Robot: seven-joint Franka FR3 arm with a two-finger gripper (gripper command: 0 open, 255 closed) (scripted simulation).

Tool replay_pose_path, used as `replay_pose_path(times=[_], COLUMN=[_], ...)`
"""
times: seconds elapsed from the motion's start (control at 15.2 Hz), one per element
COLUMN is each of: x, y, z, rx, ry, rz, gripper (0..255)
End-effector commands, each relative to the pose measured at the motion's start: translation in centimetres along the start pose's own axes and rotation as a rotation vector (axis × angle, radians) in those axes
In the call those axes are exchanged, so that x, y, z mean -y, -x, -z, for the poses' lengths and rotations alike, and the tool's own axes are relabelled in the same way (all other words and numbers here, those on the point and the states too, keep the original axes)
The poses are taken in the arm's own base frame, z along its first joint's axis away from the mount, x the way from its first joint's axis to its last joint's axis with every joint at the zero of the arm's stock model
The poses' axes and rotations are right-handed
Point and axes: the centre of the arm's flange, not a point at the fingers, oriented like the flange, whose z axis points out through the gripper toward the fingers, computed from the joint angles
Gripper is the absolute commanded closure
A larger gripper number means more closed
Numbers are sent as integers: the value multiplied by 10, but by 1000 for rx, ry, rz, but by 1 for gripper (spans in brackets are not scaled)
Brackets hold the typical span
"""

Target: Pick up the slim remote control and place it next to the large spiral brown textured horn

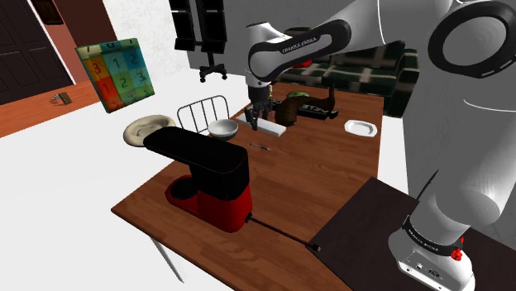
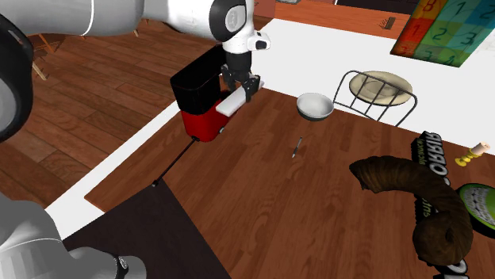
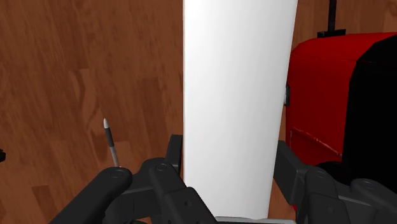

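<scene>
Currently the tool (image 2: 240, 90) clasps the white remote (image 2: 230, 105) above the counter (image 2: 301, 206): pickup done. You must still place it beside the horn (image 2: 420, 198), lower right of the second exterior view.

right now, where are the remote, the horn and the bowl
remote (image 3: 238, 95), wrist view, middle of its white face
horn (image 2: 400, 173), second exterior view, its upper curve
bowl (image 2: 314, 105), second exterior view, its inner wall

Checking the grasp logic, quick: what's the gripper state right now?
Gripper: closed, holding the white slim remote clasped between its two fingers.
</scene>
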Motion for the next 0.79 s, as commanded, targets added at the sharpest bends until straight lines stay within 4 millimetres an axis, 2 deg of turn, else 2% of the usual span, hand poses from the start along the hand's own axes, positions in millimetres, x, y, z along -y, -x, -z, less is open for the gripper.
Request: replay_pose_path(times=[0.0,0.73], x=[-1,-2], y=[1,1], z=[10,68], rx=[0,0], ry=[0,0], rz=[0,0], gripper=[255,255])
